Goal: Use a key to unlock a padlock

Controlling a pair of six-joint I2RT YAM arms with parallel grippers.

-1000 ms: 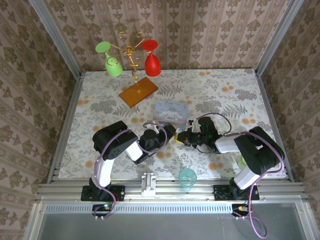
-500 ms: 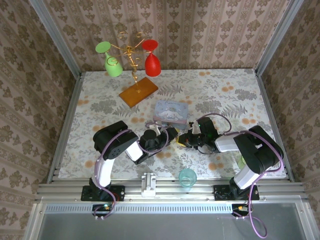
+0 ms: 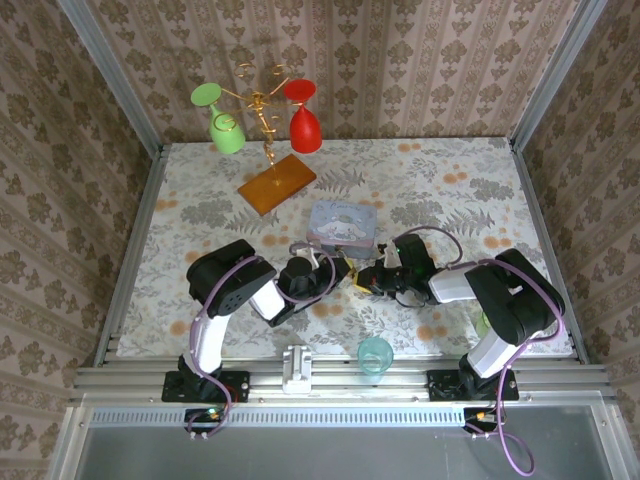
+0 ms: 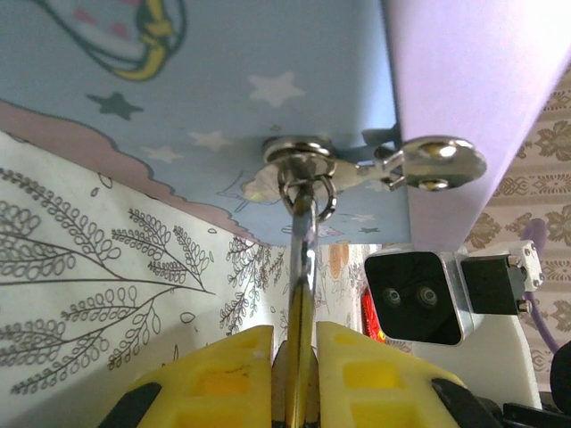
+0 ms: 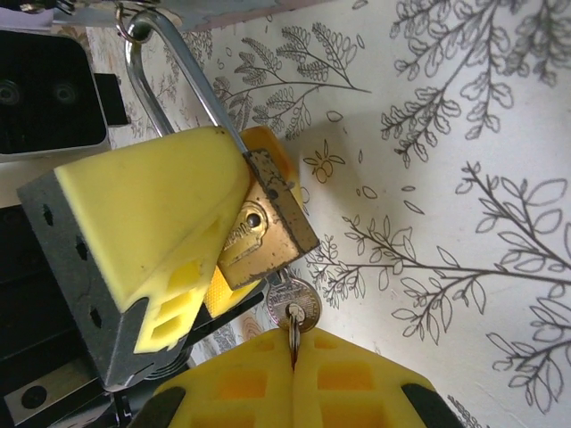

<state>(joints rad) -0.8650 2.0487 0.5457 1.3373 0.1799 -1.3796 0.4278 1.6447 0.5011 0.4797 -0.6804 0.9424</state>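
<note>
Right gripper (image 5: 293, 349) clenched on key (image 5: 292, 308). Key bow sits just past its fingertips, touching the lower end of padlock (image 5: 268, 234). Left gripper (image 4: 295, 348) clamps the brass padlock body between yellow pads. Shackle (image 4: 302, 209) threads the hasp ring (image 4: 304, 168) on pastel tin box (image 4: 223, 71).

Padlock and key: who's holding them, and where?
The left gripper squeezes the padlock by its brass body; the right gripper pinches the key at its round head end.
</note>
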